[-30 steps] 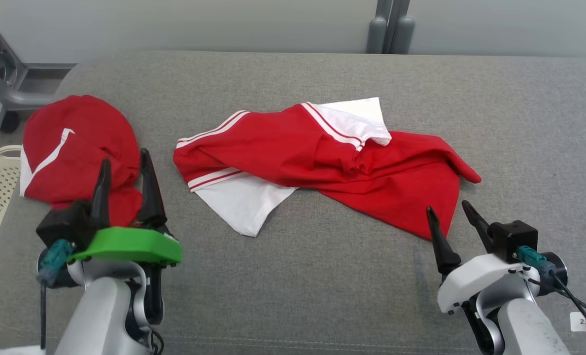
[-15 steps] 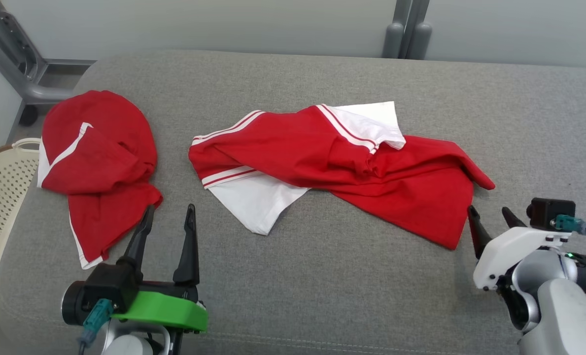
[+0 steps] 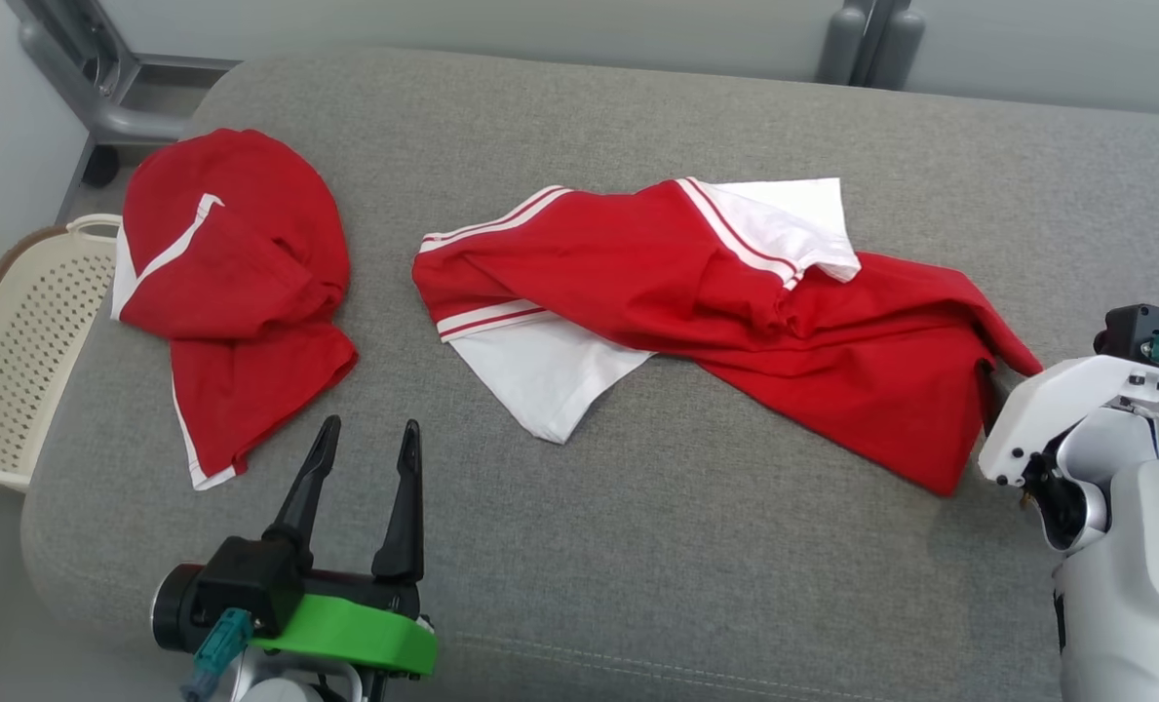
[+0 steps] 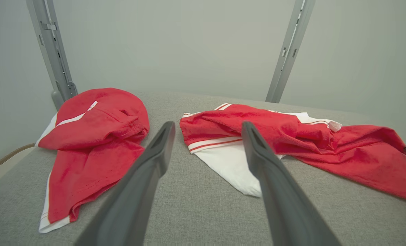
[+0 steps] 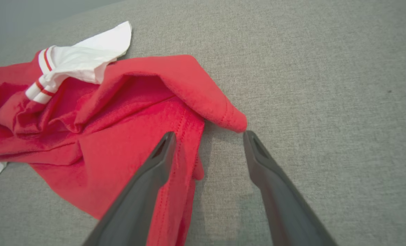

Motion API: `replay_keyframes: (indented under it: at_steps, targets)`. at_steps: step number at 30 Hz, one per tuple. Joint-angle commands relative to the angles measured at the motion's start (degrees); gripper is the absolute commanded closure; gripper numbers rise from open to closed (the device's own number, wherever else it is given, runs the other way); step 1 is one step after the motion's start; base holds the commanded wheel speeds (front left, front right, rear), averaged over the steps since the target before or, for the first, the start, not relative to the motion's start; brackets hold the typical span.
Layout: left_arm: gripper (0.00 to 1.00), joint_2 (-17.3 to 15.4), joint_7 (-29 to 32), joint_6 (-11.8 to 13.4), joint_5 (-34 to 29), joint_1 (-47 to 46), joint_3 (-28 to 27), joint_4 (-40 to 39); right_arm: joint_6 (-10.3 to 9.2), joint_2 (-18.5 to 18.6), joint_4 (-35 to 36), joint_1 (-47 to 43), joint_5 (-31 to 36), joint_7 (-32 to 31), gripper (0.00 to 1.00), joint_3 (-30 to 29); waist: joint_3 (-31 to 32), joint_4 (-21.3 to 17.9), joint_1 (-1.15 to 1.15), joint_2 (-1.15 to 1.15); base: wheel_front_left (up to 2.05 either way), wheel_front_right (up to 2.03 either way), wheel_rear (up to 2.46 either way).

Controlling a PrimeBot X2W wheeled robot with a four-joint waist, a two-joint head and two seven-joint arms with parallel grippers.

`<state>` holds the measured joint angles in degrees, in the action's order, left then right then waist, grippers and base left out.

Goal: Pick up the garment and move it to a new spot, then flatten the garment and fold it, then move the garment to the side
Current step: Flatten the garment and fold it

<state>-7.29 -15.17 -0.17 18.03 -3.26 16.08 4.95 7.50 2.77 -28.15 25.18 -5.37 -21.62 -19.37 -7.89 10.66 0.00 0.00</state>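
Observation:
The garment [image 3: 637,283] is a red shirt with white, red-striped sleeves, lying crumpled across the middle of the grey cushion [image 3: 637,546]. It also shows in the left wrist view [image 4: 291,136] and the right wrist view [image 5: 121,130]. My right gripper [image 5: 209,134] is open just above its right end, one finger over the red hem and the other beside the folded corner on bare cushion. In the head view the white right wrist housing [image 3: 1057,400] covers those fingers. My left gripper [image 3: 369,429] is open near the front edge, apart from the cloth, and holds nothing.
A second red garment [image 3: 228,263] with white trim lies bunched at the cushion's left end. A cream perforated basket [image 3: 14,341] stands beside that end. Grey metal frame legs [image 3: 871,39] rise behind the cushion.
The head camera has turned, shifting the whole picture. My left gripper has drawn back from over the left red garment toward the front edge. My right gripper has moved to the garment's right corner.

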Motion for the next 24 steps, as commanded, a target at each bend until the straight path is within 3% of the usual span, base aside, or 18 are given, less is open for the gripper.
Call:
replay_keyframes:
  at_steps: [1, 5, 6, 7, 8, 9, 10, 17, 24]
  targets:
    - [0.0, 0.17, 0.02, -0.3, -0.41, -0.38, -0.2, 0.21, -0.01, 0.19, -0.72, 0.93, 0.34, -0.01, 0.0, -0.37, -0.97, 1.0, 0.0, 0.0, 0.0, 0.0, 0.0]
    - [0.0, 0.64, 0.02, -0.96, -0.69, -0.87, -0.11, 1.08, -0.02, 0.2, -4.1, 3.29, 0.93, -0.45, 0.0, -1.4, -1.91, 2.03, 0.0, 0.0, 0.0, 0.0, 0.0]
    - [0.0, 0.79, 0.02, -1.03, -0.69, -1.03, -0.22, 1.2, -0.02, 0.22, -4.82, 3.76, 1.43, -0.51, 0.1, -1.46, -2.11, 2.24, 0.0, 0.0, 0.0, 0.0, 0.0]
    - [0.0, 0.91, 0.02, -1.18, -0.82, -1.06, -0.24, 1.29, -0.02, 0.21, -5.56, 4.24, 1.65, -0.59, 0.3, -1.61, -2.29, 2.45, 0.0, 0.0, 0.0, 0.0, 0.0]
    - [0.0, 1.03, 0.02, -1.28, -0.92, -1.07, -0.3, 1.34, -0.01, 0.22, -5.9, 4.76, 2.11, -0.23, 0.61, -1.69, -2.51, 2.66, 0.0, 0.0, 0.0, 0.0, 0.0]
    - [0.0, 1.15, 0.02, -1.4, -1.0, -1.09, -0.37, 1.47, -0.01, 0.25, -6.11, 5.33, 2.62, 0.37, 0.71, -2.06, -2.66, 2.85, 0.0, 0.0, 0.0, 0.0, 0.0]
    - [0.0, 1.24, 0.02, -1.52, -1.09, -1.11, -0.4, 1.59, -0.02, 0.24, -6.24, 5.8, 3.25, 0.8, 1.0, -2.25, -2.76, 3.03, 0.0, 0.0, 0.0, 0.0, 0.0]
    - [0.0, 1.8, 0.02, -2.27, -1.7, -1.23, -0.51, 2.18, -0.02, 0.24, -3.46, 8.07, 7.09, 1.83, 1.0, -4.39, -2.83, 4.32, 0.0, 0.0, 0.0, 0.0, 0.0]
    - [0.0, 2.22, 0.02, -2.83, -2.11, -1.56, -0.62, 2.55, -0.02, 0.34, 1.64, 11.6, 15.26, 0.28, 1.0, -7.74, -3.37, 5.79, 0.0, 0.0, 0.0, 0.0, 0.0]
